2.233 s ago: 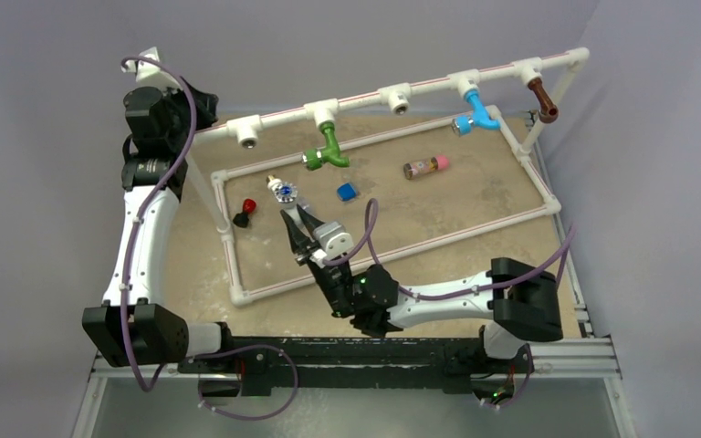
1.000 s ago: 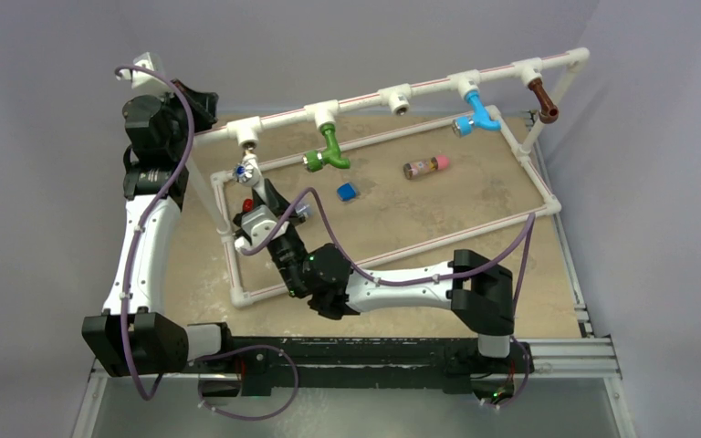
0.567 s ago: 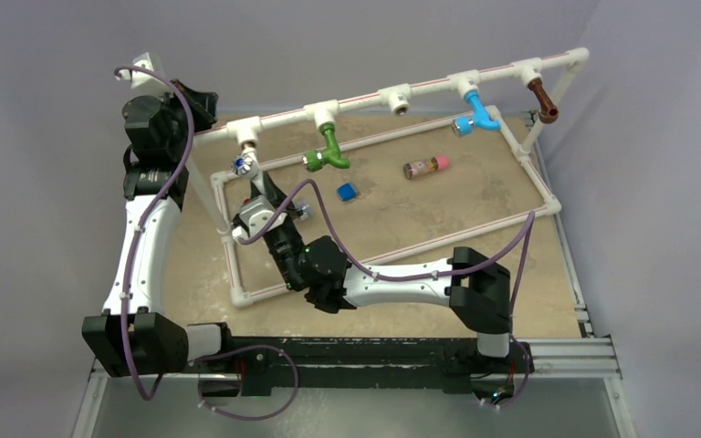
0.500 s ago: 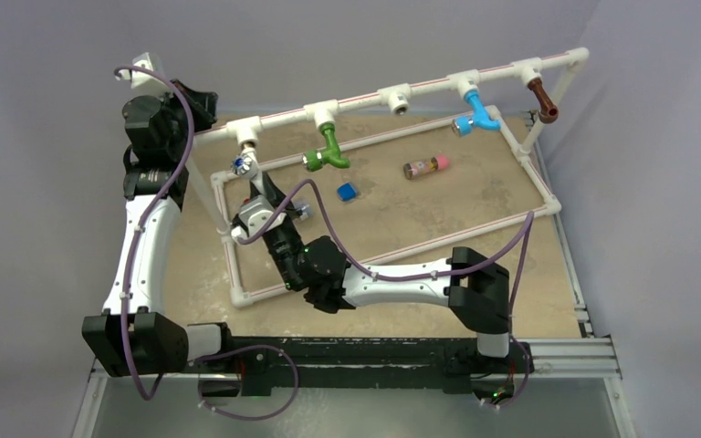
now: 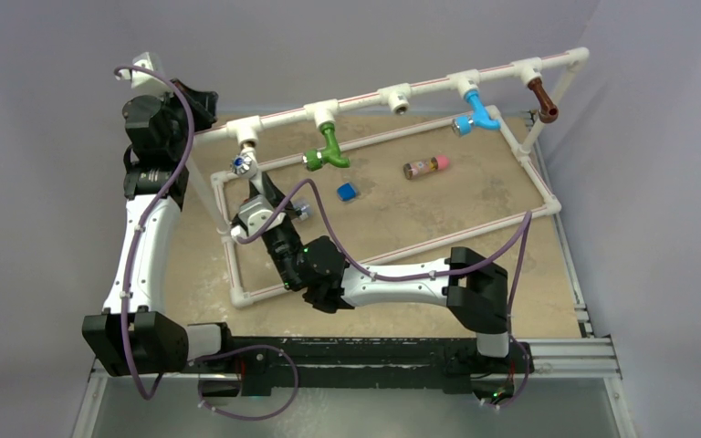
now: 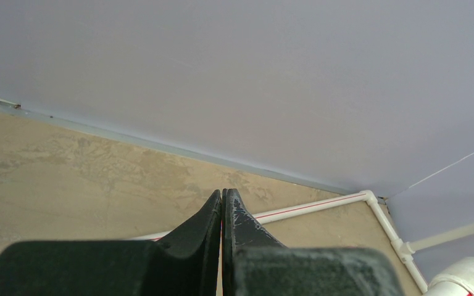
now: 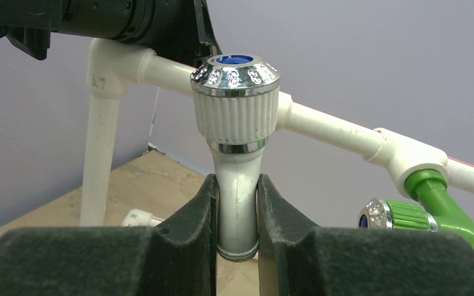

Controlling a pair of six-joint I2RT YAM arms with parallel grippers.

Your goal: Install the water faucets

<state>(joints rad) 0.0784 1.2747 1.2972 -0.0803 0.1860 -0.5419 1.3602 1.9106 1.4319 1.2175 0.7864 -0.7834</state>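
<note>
My right gripper (image 7: 236, 213) is shut on a white faucet (image 7: 236, 154) with a ribbed chrome knob, held upright just in front of the white pipe rail (image 7: 339, 128). In the top view the white faucet (image 5: 242, 165) sits right under the leftmost T-fitting (image 5: 246, 134); contact cannot be told. A green faucet (image 5: 329, 151), a blue faucet (image 5: 476, 115) and a brown faucet (image 5: 542, 99) hang from the rail. The green faucet also shows in the right wrist view (image 7: 419, 213). My left gripper (image 6: 222, 198) is shut and empty, raised at the far left.
A small blue cube (image 5: 347, 192), a pink-capped tube (image 5: 425, 167) and a red and black piece (image 5: 242, 210) lie on the tan board inside the white floor pipe frame (image 5: 548, 196). One T-fitting (image 5: 397, 99) on the rail has nothing in it.
My right arm has carried the white faucet from the board's left part a short way further left and back, up under the leftmost T-fitting. It has barely moved in the last half second. The left arm is still.
</note>
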